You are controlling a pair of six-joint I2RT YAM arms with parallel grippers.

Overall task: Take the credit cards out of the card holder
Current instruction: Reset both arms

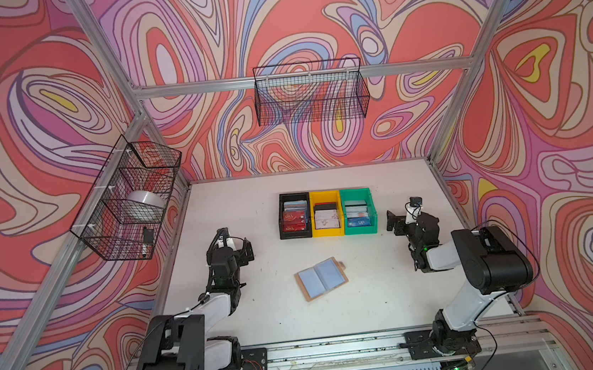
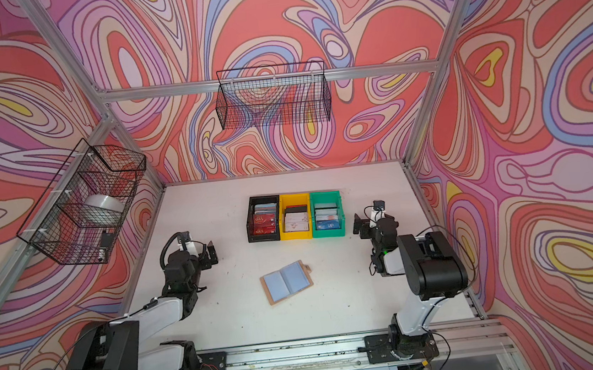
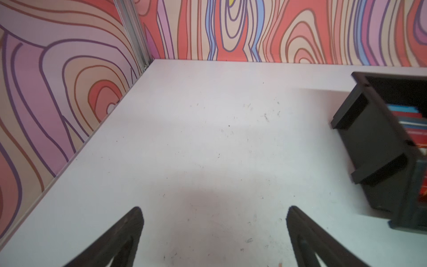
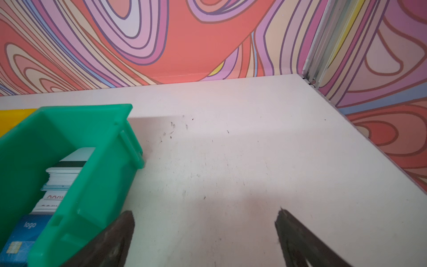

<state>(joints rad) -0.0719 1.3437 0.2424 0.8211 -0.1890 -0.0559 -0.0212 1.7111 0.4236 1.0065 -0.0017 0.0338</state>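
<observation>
The tan card holder (image 1: 320, 278) (image 2: 286, 281) lies open on the white table, its bluish sleeve pages facing up. I cannot tell whether cards sit in those pages. Credit cards (image 1: 295, 221) fill three bins behind it; the right wrist view shows white and blue ones (image 4: 62, 180). My left gripper (image 1: 246, 249) (image 3: 213, 210) hangs open over bare table, left of the bins and well apart from the holder. My right gripper (image 1: 393, 223) (image 4: 205, 211) is open too, just right of the green bin (image 4: 97, 148), with nothing between its fingers.
A black bin (image 1: 293, 195) (image 3: 369, 143), a yellow bin (image 1: 324, 193) and the green bin (image 1: 354, 190) stand side by side at mid-table. Wire baskets hang on the left wall (image 1: 129, 194) and the back wall (image 1: 310, 92). Both arm bases sit at the front edge.
</observation>
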